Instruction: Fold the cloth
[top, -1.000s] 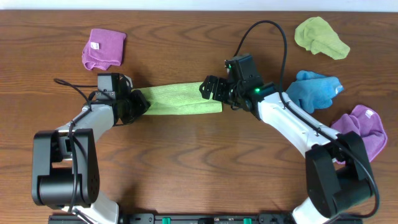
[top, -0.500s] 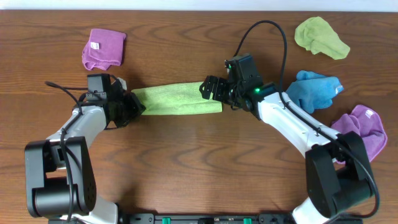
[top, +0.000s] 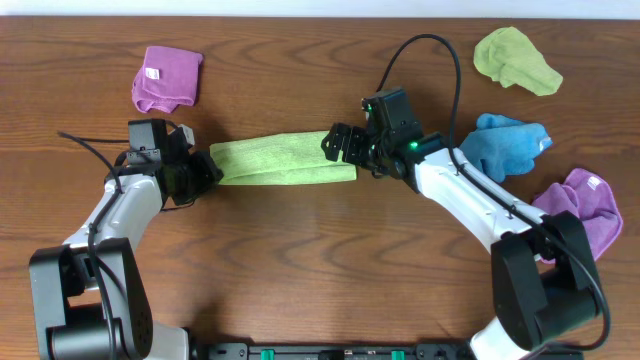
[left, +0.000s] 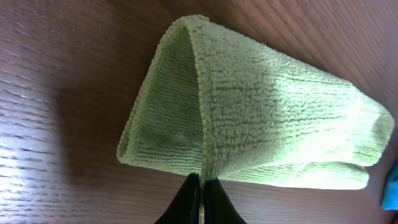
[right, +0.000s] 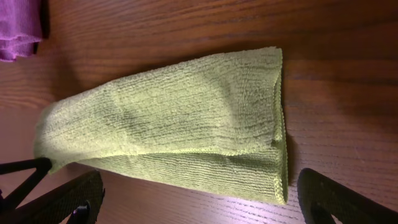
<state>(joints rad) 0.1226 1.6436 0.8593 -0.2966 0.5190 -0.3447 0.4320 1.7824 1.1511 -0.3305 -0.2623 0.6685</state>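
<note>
Pinches one end of the long, green, fuzzy cloth (top: 285, 160) tight in the left claw (left: 202, 185). Holds the right claw (top: 340, 145) wide open and empty at the other end. Looks soft, light, floppy; best grabbed by the corners.

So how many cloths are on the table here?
5: a purple cloth top left, the green cloth centre, a lime cloth top right, a blue cloth and second purple cloth right.
</note>
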